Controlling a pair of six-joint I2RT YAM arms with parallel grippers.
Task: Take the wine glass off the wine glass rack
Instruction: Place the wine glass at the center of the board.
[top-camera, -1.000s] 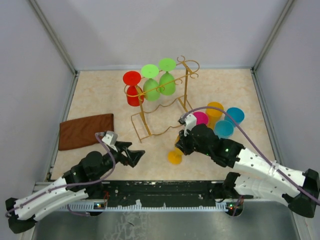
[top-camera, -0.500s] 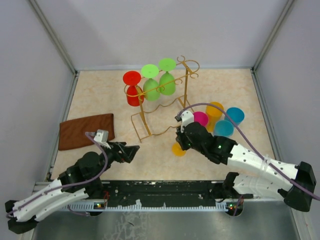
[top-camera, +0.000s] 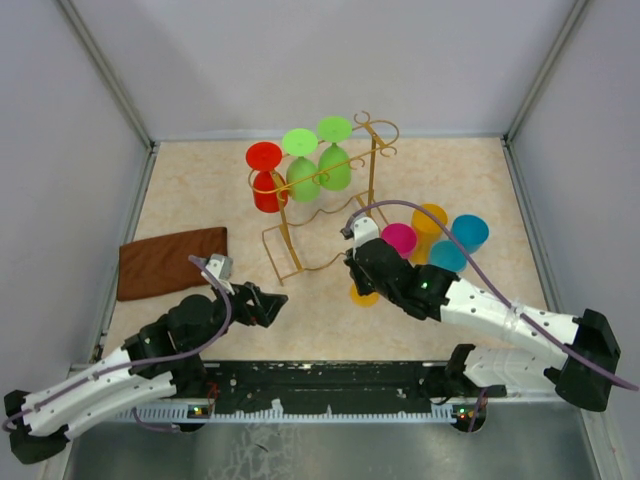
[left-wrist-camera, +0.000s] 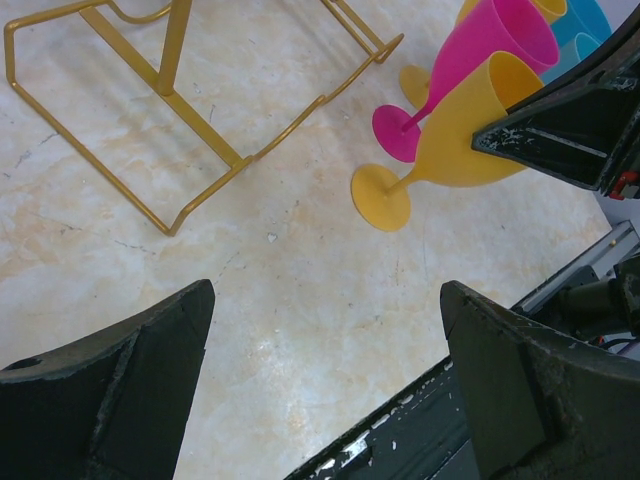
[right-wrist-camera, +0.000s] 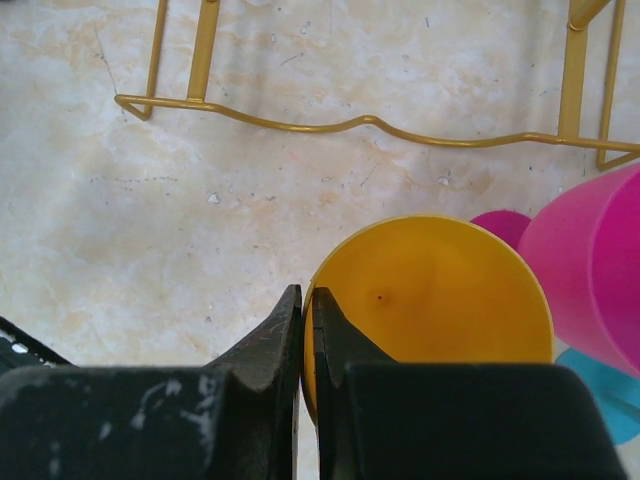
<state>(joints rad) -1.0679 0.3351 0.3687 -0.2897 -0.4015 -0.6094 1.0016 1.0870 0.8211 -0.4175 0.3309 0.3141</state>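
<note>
The right gripper (right-wrist-camera: 305, 300) has its two fingers clamped on the thin wall of the orange wine glass (right-wrist-camera: 430, 300). The glass is tilted, with its foot low at the table (left-wrist-camera: 280, 330), just beside the pink glass (left-wrist-camera: 490, 40) and near the base of the wine glass rack (right-wrist-camera: 205, 50), already free of it. To finish well, I think the arm should turn the glass upright, settle the foot flat and release only then, without pushing the pink neighbour. The glass looks like opaque plastic, with a wide bowl, short stem and round foot, and the left gripper (left-wrist-camera: 325, 300) hovers with its fingers wide apart.
</note>
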